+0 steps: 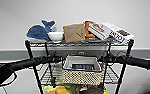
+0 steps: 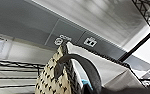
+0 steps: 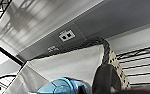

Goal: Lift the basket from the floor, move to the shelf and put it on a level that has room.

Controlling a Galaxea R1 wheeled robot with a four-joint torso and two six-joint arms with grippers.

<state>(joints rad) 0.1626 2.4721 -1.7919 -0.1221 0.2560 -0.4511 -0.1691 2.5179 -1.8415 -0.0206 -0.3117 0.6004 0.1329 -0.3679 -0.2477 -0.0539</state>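
Cream woven basket [image 1: 82, 72] sits on the second-from-top level [image 1: 47, 75] of the shelf [image 1: 31, 53], with dark and blue items inside. I see both arms reaching to its ends; both grip it. Behind is a white wall [image 1: 73, 12].

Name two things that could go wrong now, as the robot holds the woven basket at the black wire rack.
1. The cream-white woven basket sits at the front of the second wire tier, partly overhanging; released here, it might tip forward.
2. The crowded top tier lies close above the basket; raising it could knock the brown cardboard box or the white bowl.
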